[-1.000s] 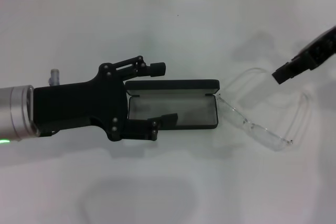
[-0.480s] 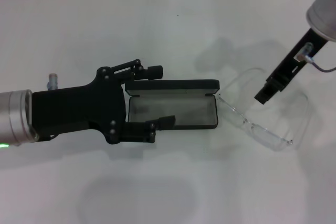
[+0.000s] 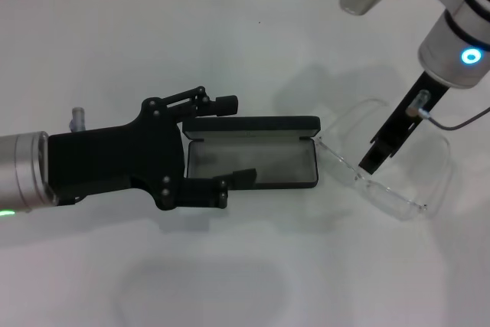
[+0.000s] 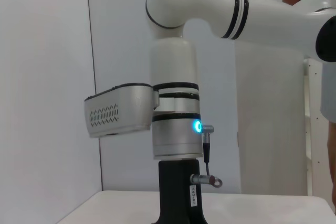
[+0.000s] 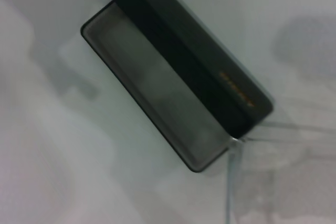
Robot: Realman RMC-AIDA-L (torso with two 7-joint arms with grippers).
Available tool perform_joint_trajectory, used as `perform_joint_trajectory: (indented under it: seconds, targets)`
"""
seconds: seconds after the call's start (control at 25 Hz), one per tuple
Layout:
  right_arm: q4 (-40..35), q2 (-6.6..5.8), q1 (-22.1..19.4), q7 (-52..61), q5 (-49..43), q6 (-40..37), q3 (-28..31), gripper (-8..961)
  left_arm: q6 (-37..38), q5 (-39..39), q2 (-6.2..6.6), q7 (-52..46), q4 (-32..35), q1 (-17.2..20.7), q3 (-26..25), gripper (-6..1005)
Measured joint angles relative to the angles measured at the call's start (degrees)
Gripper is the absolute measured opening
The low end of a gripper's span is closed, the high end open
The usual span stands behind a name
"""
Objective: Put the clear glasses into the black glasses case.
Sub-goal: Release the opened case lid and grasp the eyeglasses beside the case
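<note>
On the white table the black glasses case lies open, grey lining up. The left gripper hovers well above its left end, fingers spread wide, one over the raised lid, one over the front edge, gripping nothing. The clear glasses lie just right of the case, unfolded. The right gripper hangs low over their front; I cannot tell how it stands.
</note>
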Motion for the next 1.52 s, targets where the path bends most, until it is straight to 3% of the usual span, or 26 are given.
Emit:
perform_joint_trajectory:
  seconds: [0.52,1.52]
  targets:
    - [6.99,0.02,2.32,0.64,3.07,3.64,-4.99,337,-0.58,0.01,0.08,0.15,-0.83,-0.91,0.0,781]
    - [12.85,0.02,3.43,0.82,5.28,8.77,-7.57,285,-0.67,0.01,-0.01,1.0,-1.72,-0.97,0.01,769]
